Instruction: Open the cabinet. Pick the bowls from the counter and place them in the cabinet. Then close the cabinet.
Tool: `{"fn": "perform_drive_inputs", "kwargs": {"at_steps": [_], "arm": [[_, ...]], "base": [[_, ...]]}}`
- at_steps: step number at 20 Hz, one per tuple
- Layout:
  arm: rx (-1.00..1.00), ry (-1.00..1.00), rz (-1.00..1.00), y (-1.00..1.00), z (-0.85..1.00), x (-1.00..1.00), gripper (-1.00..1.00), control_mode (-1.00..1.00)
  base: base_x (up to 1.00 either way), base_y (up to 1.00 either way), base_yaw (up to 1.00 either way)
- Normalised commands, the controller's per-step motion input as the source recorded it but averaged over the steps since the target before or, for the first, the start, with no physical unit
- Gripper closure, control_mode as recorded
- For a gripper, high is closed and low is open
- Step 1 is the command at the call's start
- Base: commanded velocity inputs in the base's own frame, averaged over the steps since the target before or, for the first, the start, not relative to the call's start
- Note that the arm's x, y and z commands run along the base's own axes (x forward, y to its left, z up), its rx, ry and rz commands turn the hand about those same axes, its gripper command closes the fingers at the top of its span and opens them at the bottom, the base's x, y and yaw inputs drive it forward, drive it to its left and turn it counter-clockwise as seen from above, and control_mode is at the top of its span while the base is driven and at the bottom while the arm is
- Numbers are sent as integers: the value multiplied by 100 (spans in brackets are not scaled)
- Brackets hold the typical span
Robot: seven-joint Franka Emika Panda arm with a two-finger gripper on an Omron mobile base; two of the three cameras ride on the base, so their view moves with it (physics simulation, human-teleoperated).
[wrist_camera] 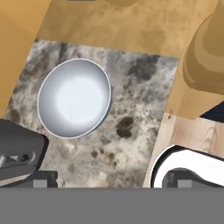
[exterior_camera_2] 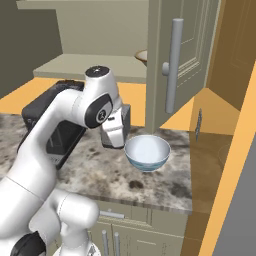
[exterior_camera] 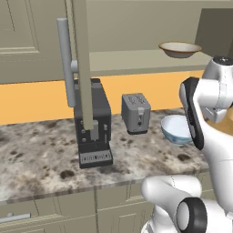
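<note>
Granite counter: speckled grey-brown slab lying directly below the gripper; it carries the one bowl not yet put away, plus two appliances off to the gripper's side.
Cabinet: above and beyond the gripper, both doors swung open so the shelf is free to load; the left door hangs edge-on in the left base view, the right door stands ajar beside the arm in the right base view, each with its long silver bar handle.
Coffee machine: dark block on the counter, well to the gripper's left, partly behind the open door's edge.
Toaster: grey, between the coffee machine and the blue bowl, clear of the reach path.
Tan bowl: wide and shallow, upright on the cabinet shelf above the gripper; judged as the first half of the placing done.
White and pale-blue bowl: upright on the counter, below the gripper and a little off to one side in the hand view; next to be picked, judging by how things lie.
Gripper: jaws spread as wide as they go, holding nothing, pointed down at the counter above the bowl; judged ready to straddle its rim.
</note>
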Motion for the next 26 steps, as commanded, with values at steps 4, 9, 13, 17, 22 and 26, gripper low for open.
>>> {"fn": "perform_drive_inputs", "kwargs": {"at_steps": [4, 9, 13, 17, 22, 26], "arm": [[0, 4, 0, -7, -37, 0, -100, -100], [0, 1, 0, -2, -42, 5, -100, -100], [0, 4, 0, -8, -33, 10, -100, -100], [0, 6, 0, -9, -30, 19, -100, -100], [0, 6, 0, -11, -28, 16, -100, -100], [0, 3, 0, -14, -27, 26, -100, -100]], "base": [[0, 0, 0], [0, 0, 0], [0, 0, 0], [0, 0, 0], [0, 0, 0], [0, 0, 0]]}}
